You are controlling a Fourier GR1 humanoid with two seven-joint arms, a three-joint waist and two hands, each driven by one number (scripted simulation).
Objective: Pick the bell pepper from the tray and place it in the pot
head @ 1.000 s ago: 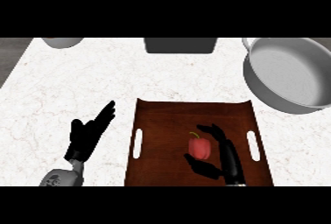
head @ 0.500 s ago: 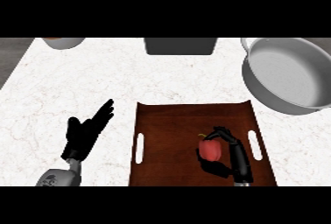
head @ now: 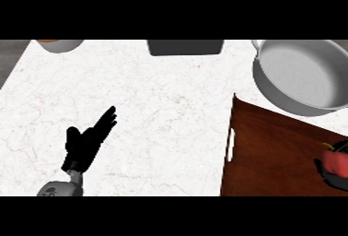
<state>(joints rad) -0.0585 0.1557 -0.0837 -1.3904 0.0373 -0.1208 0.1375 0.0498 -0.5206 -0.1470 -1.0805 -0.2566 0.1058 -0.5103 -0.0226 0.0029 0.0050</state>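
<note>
1. Left hand [head: 85, 144]: black, on a grey forearm, resting over the white marble counter [head: 163, 106] at the lower left, fingers straight and spread, holding nothing. Its pose matches the earlier frame; it sits in about the same spot in the view.
2. Orange-rimmed grey bowl [head: 60, 44]: at the counter's far left corner, cut by the top of the view.
3. Dark grey rectangular container [head: 185, 47]: at the far edge, centre. It was there half a second ago too.
4. Dark brown rectangular wooden tray [head: 279, 152]: now fills the lower right, with one white slot handle [head: 231, 144] visible. Earlier it lay centred, both handles showing; the tray has moved right and appears tilted.
5. Large grey metal pot [head: 306, 76]: upper right, its rim overlapping the tray's far corner; it appears about as close as before.
6. Red bell pepper [head: 336, 160]: at the right edge, over the tray, well short of the pot.
7. Right hand [head: 325, 171]: black fingers curled round the pepper; mostly cut off by the edge, as it was not earlier.
</note>
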